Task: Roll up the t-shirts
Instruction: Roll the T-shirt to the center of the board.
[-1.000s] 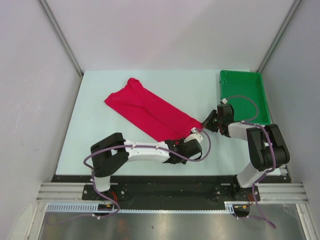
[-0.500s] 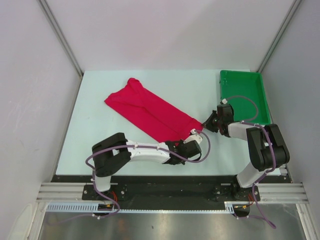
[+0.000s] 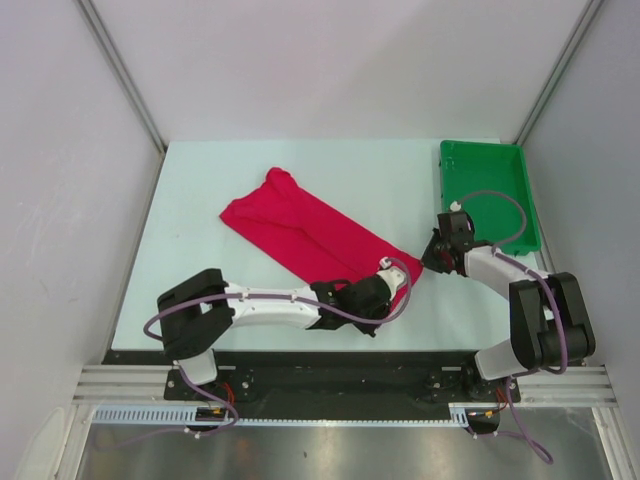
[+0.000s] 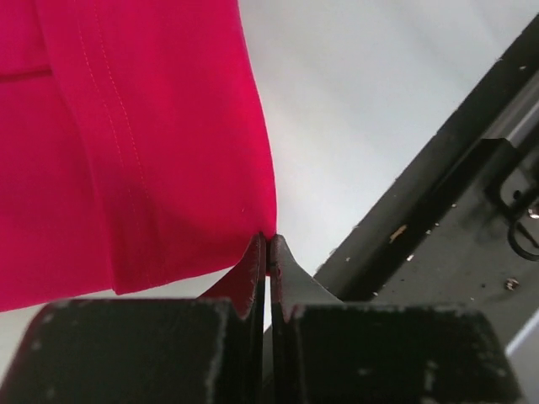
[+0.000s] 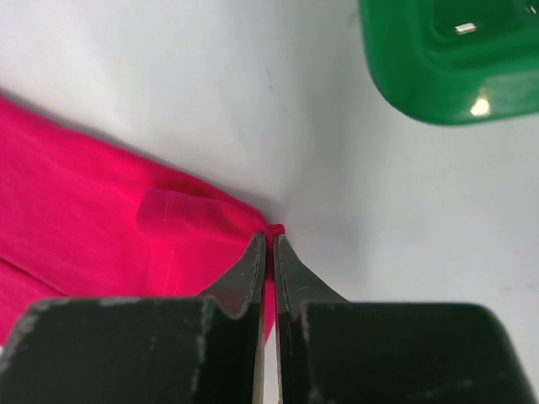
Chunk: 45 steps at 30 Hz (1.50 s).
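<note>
There is one crimson t-shirt [image 3: 300,232], two arms each with one claw, and one green tray [image 3: 446,190], all on one pale surface [image 3: 200,260]. The t-shirt lies folded into a long band that runs diagonally from the far left of the middle down to the near right, and it stops short of the tray, which sits at the far right corner.

Against the frame a second ago, the band's left end has drawn in to the right and toward the near edge, and the whole cloth lies a little closer to the arm bases. The left arm's elbow has slid out to the left and sits lower. The right arm's elbow has swung farther right and nearer.

The left arm stretches low along the near edge, from its base at the left to its wrist near the middle. The left claw [image 4: 267,248] is pressed together, pinching the t-shirt's near hem corner between its tips. Just to the right, the right claw [image 5: 269,244] is likewise pressed together, pinching the band's rightmost corner, where the cloth puckers into a small fold. The right arm reaches in from its base at the right, forearm angled leftward toward the t-shirt, with the tray's near corner just beyond its claw.
</note>
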{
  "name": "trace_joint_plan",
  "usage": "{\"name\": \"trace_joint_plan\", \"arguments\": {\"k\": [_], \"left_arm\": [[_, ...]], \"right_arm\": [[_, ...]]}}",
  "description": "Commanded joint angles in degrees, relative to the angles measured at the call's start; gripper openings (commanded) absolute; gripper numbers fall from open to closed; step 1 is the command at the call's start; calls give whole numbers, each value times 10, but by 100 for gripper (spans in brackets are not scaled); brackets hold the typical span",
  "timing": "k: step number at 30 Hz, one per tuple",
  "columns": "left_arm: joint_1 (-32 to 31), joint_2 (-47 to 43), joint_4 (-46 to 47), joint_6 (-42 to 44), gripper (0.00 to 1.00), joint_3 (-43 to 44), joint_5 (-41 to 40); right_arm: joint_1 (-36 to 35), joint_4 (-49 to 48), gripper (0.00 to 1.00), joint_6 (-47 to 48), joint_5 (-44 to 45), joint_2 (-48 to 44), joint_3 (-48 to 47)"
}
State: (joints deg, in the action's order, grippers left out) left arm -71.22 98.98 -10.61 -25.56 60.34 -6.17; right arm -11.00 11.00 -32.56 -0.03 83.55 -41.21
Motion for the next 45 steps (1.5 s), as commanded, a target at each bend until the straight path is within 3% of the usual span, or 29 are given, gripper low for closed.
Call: {"name": "trace_joint_plan", "arguments": {"k": [1, 10, 16, 25, 34, 45], "left_arm": [[24, -26, 79, -55, 0, -42, 122], [101, -49, 211, -140, 0, -141, 226], [131, -57, 246, -170, 0, -168, 259], [171, -55, 234, -192, 0, -173, 265], [180, -49, 232, -195, 0, -167, 270], [180, -46, 231, -195, 0, -164, 269]], "right_arm": [[-11, 49, 6, 21, 44, -6, -43], [-38, 59, 15, -15, 41, 13, -82], [-46, 63, 21, -36, 46, 25, -103], [-56, 41, 44, -37, 52, 1, -103], [-96, 102, 68, 4, 135, -42, -100], [-96, 80, 67, -36, 102, -50, -32]]}}
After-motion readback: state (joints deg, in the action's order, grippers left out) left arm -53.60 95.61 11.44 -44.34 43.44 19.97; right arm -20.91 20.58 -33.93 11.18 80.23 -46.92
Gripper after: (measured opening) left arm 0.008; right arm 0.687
